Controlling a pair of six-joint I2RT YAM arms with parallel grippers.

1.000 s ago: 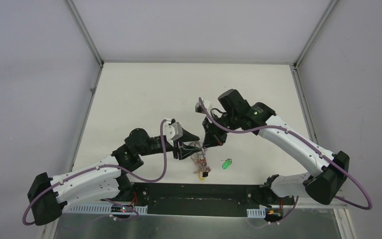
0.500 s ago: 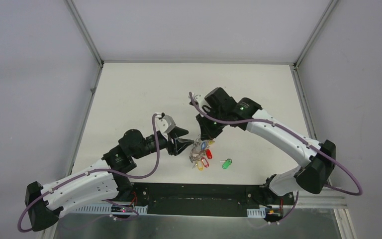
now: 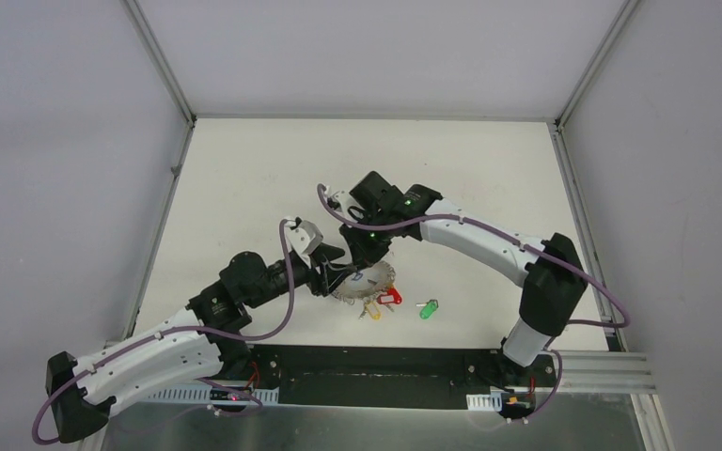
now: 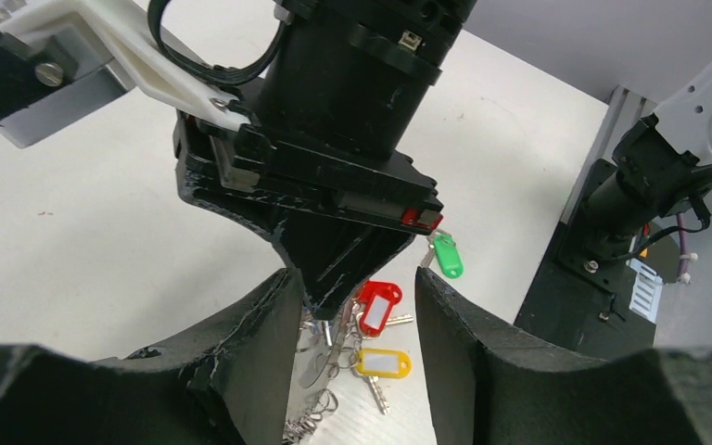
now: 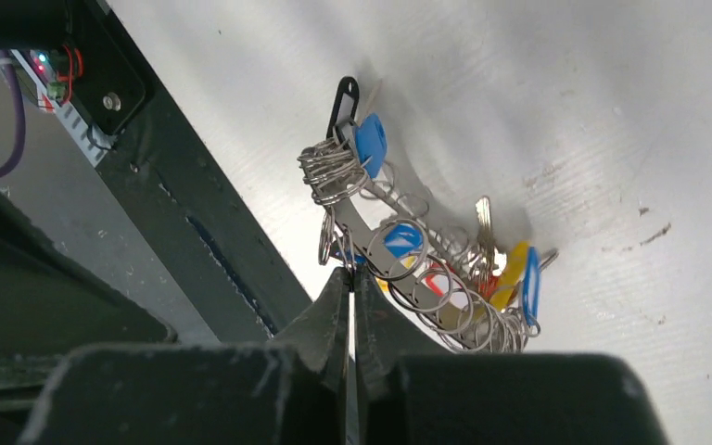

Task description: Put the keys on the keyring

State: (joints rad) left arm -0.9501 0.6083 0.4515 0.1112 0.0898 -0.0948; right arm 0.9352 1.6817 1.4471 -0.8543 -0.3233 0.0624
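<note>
The keyring [image 3: 367,282], a silvery band strung with many small rings and keys, hangs tilted just above the table. My right gripper [image 3: 368,261] is shut on one of its thin rings, seen up close in the right wrist view [image 5: 350,273]. Blue tags [image 5: 369,141] hang among the ring's keys. The green-tagged key [image 3: 428,308] lies loose on the table to the right, apart from the ring. My left gripper [image 4: 356,278] stands open around the right gripper's tip. The keyring band [image 4: 318,366] sits beside its left finger [image 4: 260,352].
Red-tagged [image 4: 377,306] and yellow-tagged [image 4: 385,363] keys dangle from the ring onto the table. The black base rail [image 3: 376,362] runs along the near edge, close in front of the keys. The right arm's base [image 4: 612,213] stands right of the green key.
The right gripper has carried the keyring left and a little farther from the rail, its wrist swinging leftward. The left gripper drew back to the left with it. The green key stayed put.
</note>
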